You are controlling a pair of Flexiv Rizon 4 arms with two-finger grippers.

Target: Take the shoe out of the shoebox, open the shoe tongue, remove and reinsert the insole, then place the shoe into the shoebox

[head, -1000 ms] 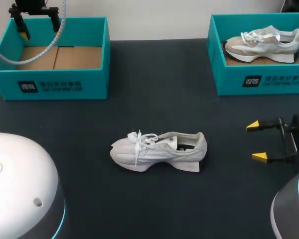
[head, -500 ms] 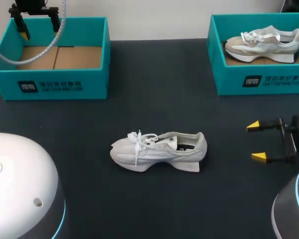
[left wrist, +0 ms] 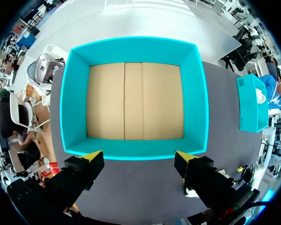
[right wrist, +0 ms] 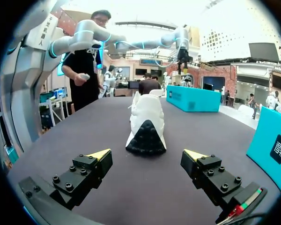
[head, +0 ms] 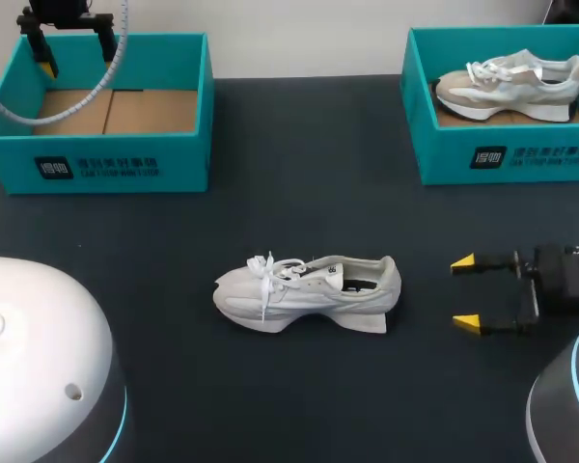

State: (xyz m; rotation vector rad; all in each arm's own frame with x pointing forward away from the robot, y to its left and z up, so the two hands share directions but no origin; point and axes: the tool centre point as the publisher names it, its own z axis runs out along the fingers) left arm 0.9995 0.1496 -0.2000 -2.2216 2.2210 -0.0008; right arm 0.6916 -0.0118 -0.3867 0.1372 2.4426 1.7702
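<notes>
While the shoe (head: 307,292) rests mid-frame on the surface (head: 299,193), the right gripper (head: 464,291), fingers spread, should approach its heel level; the left gripper (left wrist: 138,156) hangs spread above the upper-left shoebox (head: 125,164).

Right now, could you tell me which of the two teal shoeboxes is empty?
The left shoebox: only bare cardboard inside, while the right shoebox holds a shoe.

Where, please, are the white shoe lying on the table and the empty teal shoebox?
White lace-up shoe (head: 304,289), head view, side of upper.
Empty teal cardboard shoebox (head: 183,164), head view, front wall.
</notes>
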